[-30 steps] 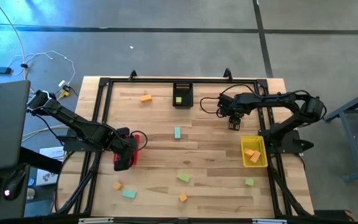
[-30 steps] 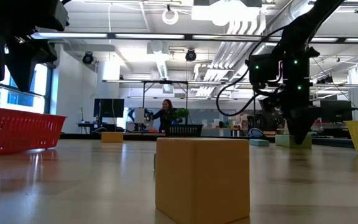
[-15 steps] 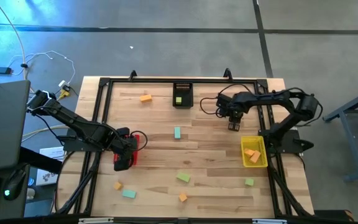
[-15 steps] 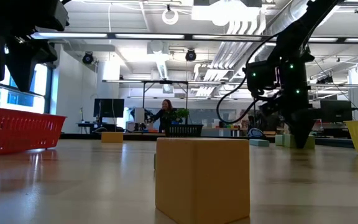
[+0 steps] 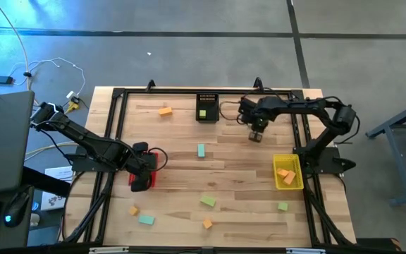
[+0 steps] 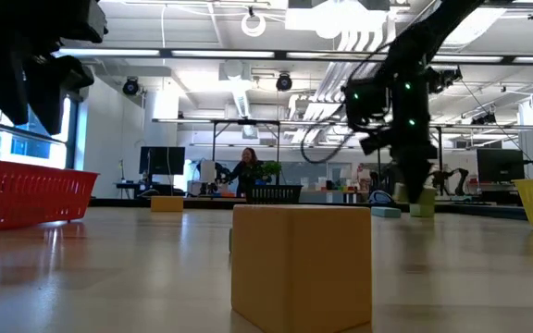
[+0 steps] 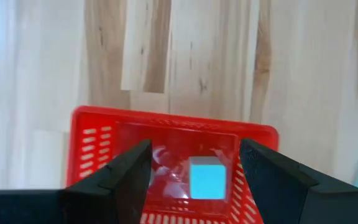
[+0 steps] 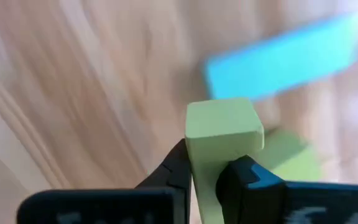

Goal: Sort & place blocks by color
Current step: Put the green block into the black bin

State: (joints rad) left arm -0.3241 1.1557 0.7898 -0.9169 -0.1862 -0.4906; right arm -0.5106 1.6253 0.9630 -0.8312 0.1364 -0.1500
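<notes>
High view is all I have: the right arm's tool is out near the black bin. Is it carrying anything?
Observer: Yes. The right wrist view shows the right tool shut on a lime green block.
Operator: And the left arm, by the red bin?
Observer: The left tool is open above the red bin.
Operator: Anything in that bin?
Observer: One mint-teal block lies inside it.

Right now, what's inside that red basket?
One mint-teal block lies in the red basket, under the left hand, open. The hand's fingers cover the basket's sides.
</notes>
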